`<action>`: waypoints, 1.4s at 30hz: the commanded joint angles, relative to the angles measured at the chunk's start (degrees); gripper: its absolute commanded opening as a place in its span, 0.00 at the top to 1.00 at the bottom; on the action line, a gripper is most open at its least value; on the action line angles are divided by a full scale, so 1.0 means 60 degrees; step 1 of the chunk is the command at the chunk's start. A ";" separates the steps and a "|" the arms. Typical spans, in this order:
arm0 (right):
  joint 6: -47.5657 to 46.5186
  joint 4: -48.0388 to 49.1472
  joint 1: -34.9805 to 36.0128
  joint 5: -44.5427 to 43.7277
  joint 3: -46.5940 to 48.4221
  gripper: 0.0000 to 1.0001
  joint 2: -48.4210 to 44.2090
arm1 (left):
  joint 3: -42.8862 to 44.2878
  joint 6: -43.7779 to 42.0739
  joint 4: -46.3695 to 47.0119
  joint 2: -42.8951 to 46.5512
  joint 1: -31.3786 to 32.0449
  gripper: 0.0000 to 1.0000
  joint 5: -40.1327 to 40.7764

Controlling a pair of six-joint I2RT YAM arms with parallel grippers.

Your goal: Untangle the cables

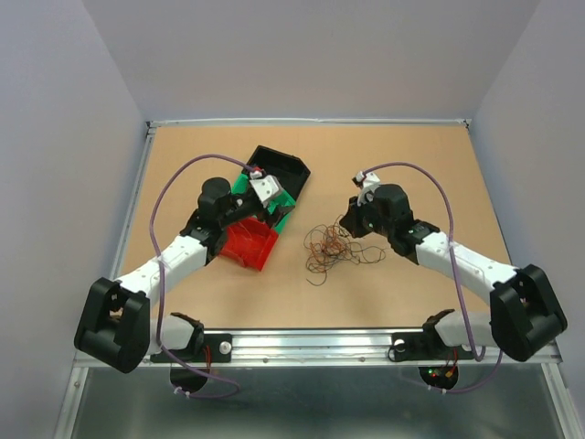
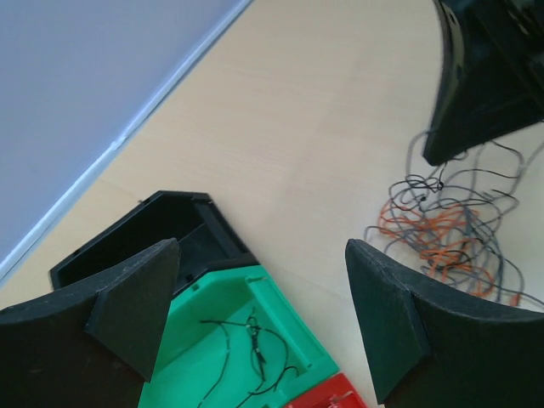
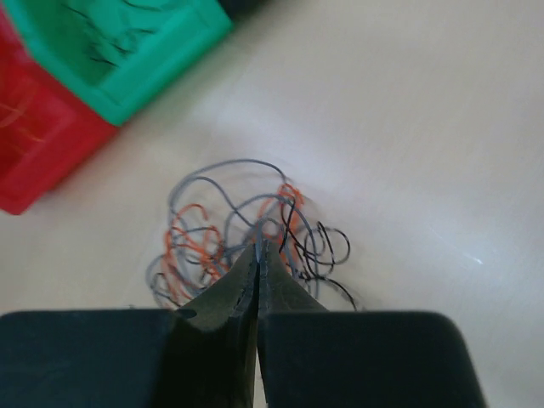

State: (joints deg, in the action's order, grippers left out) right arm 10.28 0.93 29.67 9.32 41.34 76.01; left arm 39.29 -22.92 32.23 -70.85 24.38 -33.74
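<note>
The cables (image 1: 334, 247), a loose tangle of orange, black and greyish loops, lie on the table (image 1: 411, 165) at the centre of the top view. The right gripper (image 3: 257, 251) has its jaws pressed together, tips above the tangle (whether a strand is pinched I cannot tell). Left of centre, the left gripper (image 2: 263, 289) hangs wide open over the green bin (image 2: 212, 297).

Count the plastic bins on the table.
3: black bin farthest back, green bin beside it, red bin nearest the front. The left arm may hide more.
</note>
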 commanded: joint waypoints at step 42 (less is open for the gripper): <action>-0.0176 0.3009 0.1383 0.2460 -0.0899 0.99 -0.2341 | 0.0614 -0.0428 -0.0039 -0.1477 0.2176 0.45 -0.1819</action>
State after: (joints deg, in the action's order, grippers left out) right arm 9.26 15.07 37.34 24.29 37.63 63.20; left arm 39.57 -23.90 31.94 -79.13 35.99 -43.53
